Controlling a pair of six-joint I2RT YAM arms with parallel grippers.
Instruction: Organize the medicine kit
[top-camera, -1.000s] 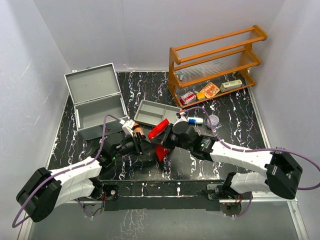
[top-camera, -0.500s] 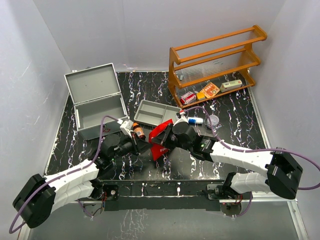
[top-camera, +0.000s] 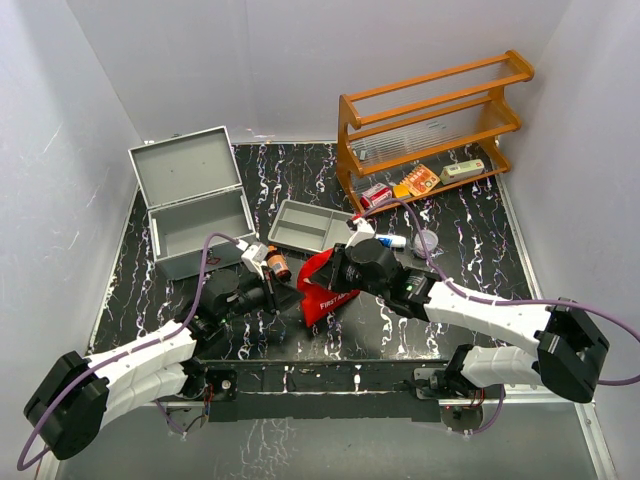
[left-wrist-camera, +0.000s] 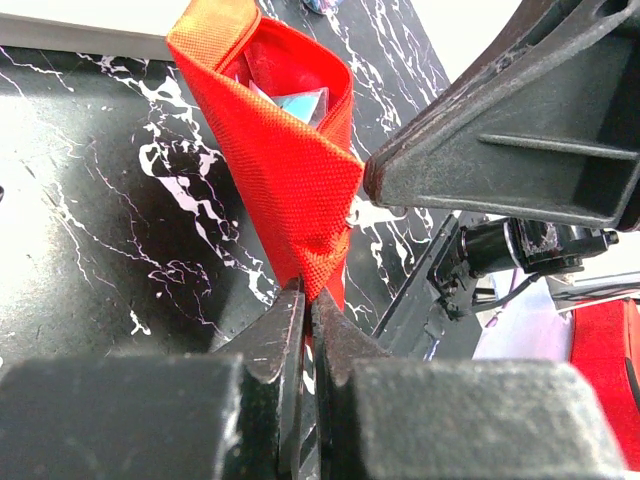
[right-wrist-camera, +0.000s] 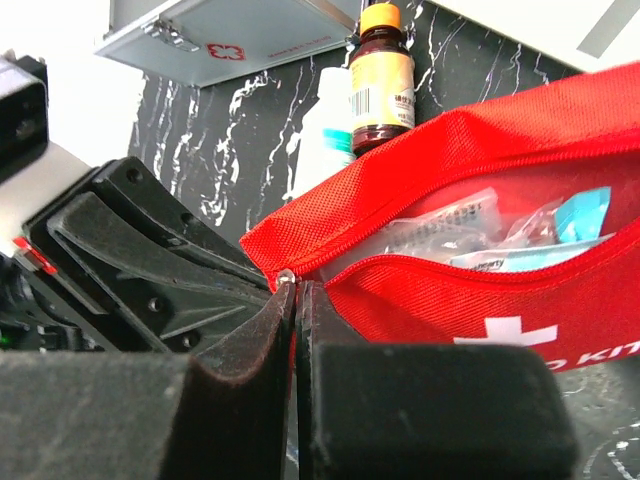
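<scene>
Red first-aid pouch (top-camera: 325, 280) held up between two grippers near the middle of the black marbled table (top-camera: 470, 230). Left gripper (left-wrist-camera: 306, 300), fingers pressed together, pinches the pouch's end corner, likely to anchor it. Right gripper (right-wrist-camera: 293, 290) pinches the zipper pull (right-wrist-camera: 286, 275), so the mouth gapes and shows packets (right-wrist-camera: 450, 225) inside. Medicine kit (top-camera: 200, 220), lid raised, sits at the table's back-left corner, apparently ready to receive the contents.

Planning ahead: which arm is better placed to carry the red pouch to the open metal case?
Probably left: the left end effector is shut on a corner of the red pouch, nearer the medicine kit; the right end effector pinches its zipper end, farther away.
</scene>
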